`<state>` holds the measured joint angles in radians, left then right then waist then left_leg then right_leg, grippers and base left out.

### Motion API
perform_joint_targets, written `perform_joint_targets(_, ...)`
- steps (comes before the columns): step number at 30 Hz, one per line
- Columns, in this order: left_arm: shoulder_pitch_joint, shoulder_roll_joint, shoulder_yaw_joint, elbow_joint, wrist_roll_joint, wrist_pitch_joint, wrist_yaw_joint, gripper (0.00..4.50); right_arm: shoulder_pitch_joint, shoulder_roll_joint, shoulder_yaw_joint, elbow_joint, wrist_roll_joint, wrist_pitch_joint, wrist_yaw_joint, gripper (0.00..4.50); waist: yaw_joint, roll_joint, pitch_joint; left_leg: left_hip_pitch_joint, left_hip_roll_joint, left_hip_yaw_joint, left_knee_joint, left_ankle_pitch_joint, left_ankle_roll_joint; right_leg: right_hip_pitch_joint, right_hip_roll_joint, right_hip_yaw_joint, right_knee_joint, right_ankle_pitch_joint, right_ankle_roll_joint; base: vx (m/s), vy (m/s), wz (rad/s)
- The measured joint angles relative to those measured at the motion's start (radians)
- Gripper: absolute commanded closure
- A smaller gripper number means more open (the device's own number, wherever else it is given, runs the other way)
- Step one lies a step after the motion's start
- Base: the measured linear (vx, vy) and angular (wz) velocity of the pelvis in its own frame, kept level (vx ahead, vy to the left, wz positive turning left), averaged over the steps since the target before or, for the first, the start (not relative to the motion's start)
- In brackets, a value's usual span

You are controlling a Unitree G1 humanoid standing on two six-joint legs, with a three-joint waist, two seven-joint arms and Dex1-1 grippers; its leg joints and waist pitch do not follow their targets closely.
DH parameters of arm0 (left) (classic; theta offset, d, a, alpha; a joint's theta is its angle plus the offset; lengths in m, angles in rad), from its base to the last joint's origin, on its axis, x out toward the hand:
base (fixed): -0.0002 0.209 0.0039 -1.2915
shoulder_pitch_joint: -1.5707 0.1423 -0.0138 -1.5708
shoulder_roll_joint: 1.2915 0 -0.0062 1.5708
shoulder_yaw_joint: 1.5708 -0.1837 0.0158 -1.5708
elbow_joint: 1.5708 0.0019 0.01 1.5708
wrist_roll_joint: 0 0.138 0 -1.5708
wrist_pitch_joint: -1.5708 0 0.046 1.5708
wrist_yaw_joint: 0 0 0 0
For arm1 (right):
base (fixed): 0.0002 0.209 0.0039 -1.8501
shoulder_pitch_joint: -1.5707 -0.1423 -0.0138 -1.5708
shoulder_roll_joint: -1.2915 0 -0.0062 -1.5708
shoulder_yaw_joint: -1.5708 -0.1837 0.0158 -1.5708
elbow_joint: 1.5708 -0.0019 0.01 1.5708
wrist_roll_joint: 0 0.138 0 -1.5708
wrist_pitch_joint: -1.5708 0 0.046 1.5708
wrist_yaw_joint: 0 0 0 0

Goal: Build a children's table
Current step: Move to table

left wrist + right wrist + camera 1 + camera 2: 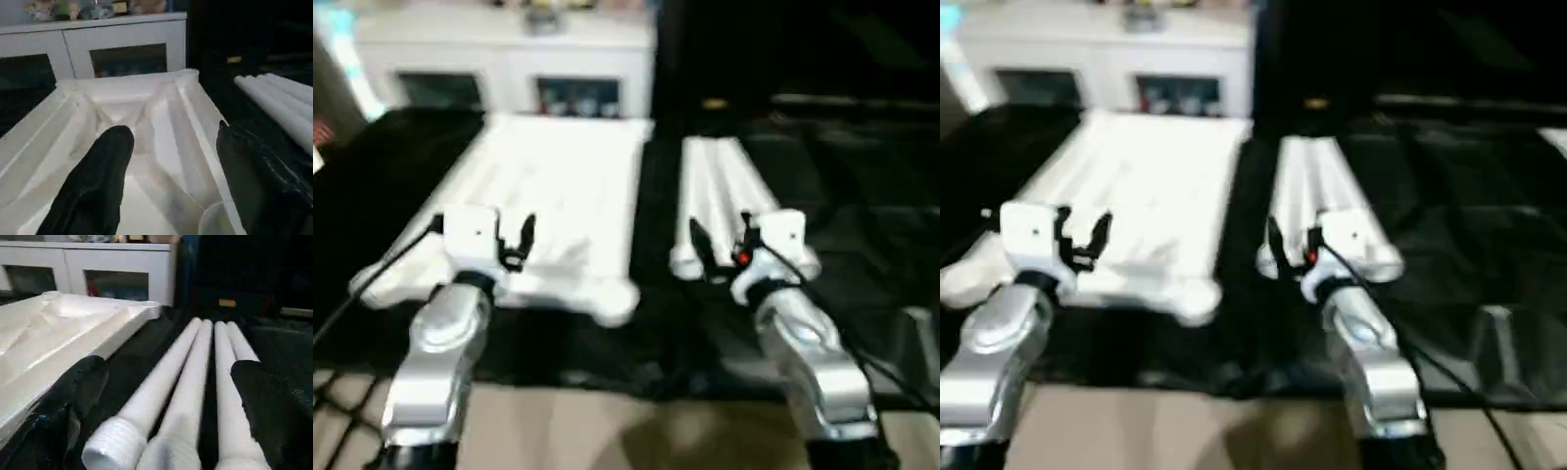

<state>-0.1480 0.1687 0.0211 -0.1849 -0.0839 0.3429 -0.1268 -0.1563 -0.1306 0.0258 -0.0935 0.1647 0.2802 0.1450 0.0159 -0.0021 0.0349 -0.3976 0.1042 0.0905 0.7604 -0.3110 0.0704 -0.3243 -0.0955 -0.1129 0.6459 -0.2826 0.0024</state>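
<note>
The white tabletop (553, 191) lies ribbed side up on the black-covered work table, left of centre. My left gripper (516, 240) hovers over its near edge, open, with nothing between the fingers (100, 171); past them I see the ribs and a round corner socket (188, 76). Several white tubular legs (720, 186) lie side by side to the right of the tabletop, pointing away from me. My right gripper (720, 250) hangs open just above their near ends (115, 445), one black finger (257, 396) on each side of the bundle, holding nothing.
The black cover (862, 215) spreads wide to the right of the legs. A white cabinet (509, 59) with glass doors stands behind the table. Beige floor (607, 431) runs along the near edge. Black cables (372, 279) trail from both wrists.
</note>
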Motion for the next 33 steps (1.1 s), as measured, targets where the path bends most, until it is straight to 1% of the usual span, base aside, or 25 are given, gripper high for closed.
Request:
perform_joint_targets(1, 0.005, 0.005, 0.006, -0.003, 0.0, -0.002, 0.001, 1.35, -0.004, 0.005, 0.007, 0.0, 0.0, -0.001, 0.006, 0.0, 0.011, 0.01, 0.0, 0.005, 0.009, 0.006, -0.043, 0.01, -0.016, 0.012, 0.007, -0.006, -0.008, -0.002, -0.004, 0.083, 0.004, 0.24)
perform_joint_targets(2, 0.009, 0.011, 0.013, -0.005, 0.0, -0.003, 0.002, 1.35, -0.01, 0.01, 0.014, -0.001, 0.0, -0.004, 0.011, 0.0, 0.024, 0.036, 0.0, 0.014, 0.031, 0.01, -0.098, 0.034, -0.047, 0.032, 0.027, -0.02, -0.016, -0.007, -0.004, 0.083, 0.004, 0.24)
perform_joint_targets(3, 0.019, 0.015, 0.021, -0.008, 0.001, -0.005, 0.002, 1.35, -0.01, 0.015, 0.018, 0.0, 0.0, -0.004, 0.011, 0.0, 0.031, 0.047, 0.002, 0.026, 0.051, 0.01, -0.101, 0.07, -0.093, 0.048, 0.04, -0.022, -0.023, -0.01, -0.001, 0.131, 0.054, -0.01)
perform_joint_targets(4, 0.025, 0.023, 0.031, -0.007, 0.001, -0.005, 0.002, 1.35, -0.01, 0.033, 0.029, 0.001, 0.002, -0.004, 0.011, 0.0, 0.029, 0.047, 0.004, 0.04, 0.051, 0.01, -0.104, 0.064, -0.096, 0.052, 0.041, -0.023, -0.029, -0.015, -0.002, 0.189, 0.069, 0.06)
perform_joint_targets(5, 0.03, 0.029, 0.048, -0.005, 0.003, -0.006, 0.003, 1.35, -0.021, 0.046, 0.051, 0.002, 0.004, -0.005, 0.014, 0.0, 0.021, 0.036, 0.005, 0.047, 0.038, 0.009, -0.113, 0.062, -0.09, 0.042, 0.041, 0.0, 0.002, -0.037, -0.039, 0.189, 0.069, 0.06)
perform_joint_targets(6, 0.031, 0.032, 0.055, -0.002, 0.004, -0.006, 0.003, 1.35, -0.029, 0.045, 0.06, 0.002, 0.004, -0.005, 0.016, 0.0, 0.013, 0.033, 0.004, 0.053, 0.032, 0.009, -0.113, 0.057, -0.083, 0.025, 0.041, 0.014, 0.039, -0.043, -0.049, 0.184, 0.051, 0.14)
perform_joint_targets(7, 0.03, 0.035, 0.054, -0.001, 0.004, -0.006, 0.002, 1.35, -0.031, 0.042, 0.059, 0.002, 0.003, -0.006, 0.016, 0.0, 0.009, 0.03, 0.003, 0.061, 0.028, 0.009, -0.113, 0.05, -0.079, 0.003, 0.039, 0.024, 0.076, -0.042, -0.038, 0.14, 0.028, 0.04)
perform_joint_targets(8, 0.03, 0.038, 0.054, -0.002, 0.004, -0.007, 0.002, 1.35, -0.03, 0.038, 0.054, 0.002, 0.003, -0.007, 0.017, 0.0, 0.003, 0.027, 0.001, 0.07, 0.027, 0.011, -0.114, 0.043, -0.077, -0.03, 0.036, 0.03, 0.097, -0.032, -0.02, 0.14, 0.028, 0.04)
perform_joint_targets(9, 0.03, 0.039, 0.053, -0.003, 0.004, -0.009, 0.002, 1.35, -0.03, 0.039, 0.05, 0.002, 0.003, -0.007, 0.017, 0.0, -0.003, 0.021, -0.001, 0.075, 0.024, 0.016, -0.115, 0.039, -0.079, -0.054, 0.034, 0.039, 0.087, -0.02, -0.007, 0.11, -0.004, 0.0)
perform_joint_targets(10, 0.03, 0.039, 0.051, -0.003, 0.004, -0.009, 0.002, 1.35, -0.03, 0.039, 0.047, 0.002, 0.004, -0.007, 0.018, 0.0, -0.008, 0.005, -0.001, 0.084, 0.015, 0.027, -0.118, 0.035, -0.085, -0.066, 0.027, 0.051, 0.043, -0.006, -0.012, 0.096, -0.052, -0.03)
perform_joint_targets(11, 0.027, 0.038, 0.047, -0.001, 0.004, -0.012, 0.0, 1.35, -0.027, 0.036, 0.041, 0.0, 0.005, -0.007, 0.019, 0.0, -0.007, -0.026, 0.0, 0.089, -0.004, 0.037, -0.116, 0.028, -0.091, -0.061, 0.008, 0.069, 0.014, 0.056, 0.0, 0.096, -0.052, -0.03)
perform_joint_targets(12, 0.029, 0.033, 0.032, 0.006, 0.004, -0.012, -0.003, 1.35, -0.015, 0.031, 0.029, 0.0, 0.004, -0.006, 0.019, 0.0, -0.004, -0.022, 0.001, 0.097, -0.002, 0.04, -0.118, 0.023, -0.086, -0.055, 0.01, 0.073, 0.013, 0.044, 0.001, 0.082, -0.103, 0.04)
perform_joint_targets(13, 0.028, 0.028, 0.015, 0.007, 0.003, -0.013, -0.013, 1.35, -0.006, 0.029, 0.019, 0.001, 0.006, -0.003, 0.02, 0.0, 0.013, -0.016, 0.005, 0.109, 0.0, 0.051, -0.105, 0.007, -0.068, -0.047, 0.036, 0.112, 0.006, 0.044, -0.003, 0.097, -0.093, -0.15)
perform_joint_targets(15, 0.026, 0.039, -0.004, 0.003, -0.006, -0.021, -0.061, 1.35, 0.008, 0.018, -0.002, 0.0, 0.01, 0.001, 0.02, 0.0, 0.049, -0.009, 0.007, 0.099, -0.007, 0.028, -0.049, 0.007, -0.071, -0.029, 0.095, 0.199, -0.008, 0.048, -0.012, 0.109, -0.068, -0.29)
perform_joint_targets(16, 0.026, 0.055, -0.011, -0.001, -0.01, -0.025, -0.085, 1.35, 0.007, 0.018, -0.005, -0.003, 0.01, 0.001, 0.019, 0.0, 0.067, 0.0, 0.005, 0.089, -0.006, 0.014, -0.041, 0.022, -0.097, -0.021, 0.121, 0.23, -0.014, 0.048, -0.012, 0.097, 0.001, -0.38)
perform_joint_targets(17, 0.026, 0.074, -0.015, -0.01, -0.015, -0.027, -0.115, 1.35, 0.005, 0.019, -0.004, -0.011, 0.012, 0.001, 0.02, 0.0, 0.082, 0.02, -0.002, 0.069, 0.003, 0.0, -0.069, 0.036, -0.14, -0.023, 0.159, 0.253, -0.016, 0.053, -0.004, 0.097, 0.001, -0.38)
perform_joint_targets(18, 0.026, 0.092, -0.017, -0.014, -0.018, -0.031, -0.133, 1.35, 0.0, 0.02, -0.001, -0.015, 0.014, 0.002, 0.02, 0.0, 0.089, 0.03, -0.002, 0.065, 0.018, -0.002, -0.086, 0.022, -0.133, -0.03, 0.181, 0.265, -0.011, 0.057, 0.005, 0.073, 0.05, -0.38)
perform_joint_targets(19, 0.034, 0.119, -0.018, -0.012, -0.019, -0.036, -0.158, 1.35, 0.0, 0.027, 0.011, -0.017, 0.017, 0.003, 0.027, 0.0, 0.091, 0.02, -0.003, 0.058, 0.02, -0.001, -0.083, 0.022, -0.124, -0.048, 0.166, 0.238, 0.009, 0.058, 0.006, 0.062, 0.029, -0.24)
perform_joint_targets(20, 0.039, 0.167, -0.033, 0.001, -0.025, -0.036, -0.223, 1.35, 0.0, 0.013, 0.037, -0.027, 0.028, 0.01, 0.061, 0.0, 0.086, 0.015, -0.005, 0.046, 0.016, 0.0, -0.079, 0.022, -0.12, -0.071, 0.141, 0.194, 0.016, 0.057, 0.004, 0.062, 0.029, -0.24)
perform_joint_targets(21, 0.043, 0.198, -0.049, 0.008, -0.034, -0.037, -0.275, 1.35, 0.0, -0.01, 0.043, -0.036, 0.037, 0.02, 0.088, 0.0, 0.086, 0.012, -0.006, 0.043, 0.01, 0.006, -0.078, 0.021, -0.118, -0.074, 0.124, 0.174, 0.016, 0.053, 0.0, 0.0, 0.0, 0.0)
perform_joint_targets(23, 0.044, 0.234, -0.072, 0.008, -0.048, -0.041, -0.359, 1.35, 0.0, -0.058, 0.03, -0.045, 0.044, 0.038, 0.132, 0.0, 0.082, 0.016, -0.004, 0.035, 0.006, 0.017, -0.087, 0.027, -0.115, -0.077, 0.11, 0.168, 0.016, 0.053, 0.001, 0.0, 0.0, 0.0)
perform_joint_targets(25, 0.041, 0.268, -0.097, 0.008, -0.062, -0.048, -0.434, 1.35, 0.002, -0.102, 0.026, -0.053, 0.061, 0.059, 0.186, 0.0, 0.074, 0.017, -0.002, 0.038, 0.009, 0.028, -0.098, 0.034, -0.122, -0.075, 0.105, 0.165, 0.009, 0.054, 0.0, -0.051, 0.004, 0.12)
perform_joint_targets(27, 0.034, 0.29, -0.109, 0.009, -0.076, -0.054, -0.486, 1.35, 0.001, -0.119, 0.026, -0.067, 0.074, 0.067, 0.228, 0.0, 0.065, 0.02, 0.002, 0.043, 0.013, 0.031, -0.108, 0.041, -0.12, -0.067, 0.102, 0.158, -0.005, 0.062, -0.009, -0.055, -0.007, 0.08)
perform_joint_targets(30, -0.007, 0.365, -0.127, 0.021, -0.12, -0.054, -0.633, 1.35, -0.001, -0.192, 0.042, -0.094, 0.108, 0.09, 0.337, 0.0, 0.053, 0.021, 0.006, 0.05, 0.016, 0.035, -0.114, 0.043, -0.119, -0.061, 0.099, 0.152, -0.007, 0.063, -0.01, -0.061, -0.016, 0.05)
perform_joint_targets(33, -0.024, 0.4, -0.132, 0.032, -0.147, -0.054, -0.725, 1.35, -0.003, -0.238, 0.05, -0.104, 0.124, 0.103, 0.404, 0.0, 0.045, 0.021, 0.007, 0.05, 0.017, 0.041, -0.123, 0.049, -0.117, -0.06, 0.092, 0.148, -0.007, 0.062, -0.009, 0.0, 0.0, 0.0)
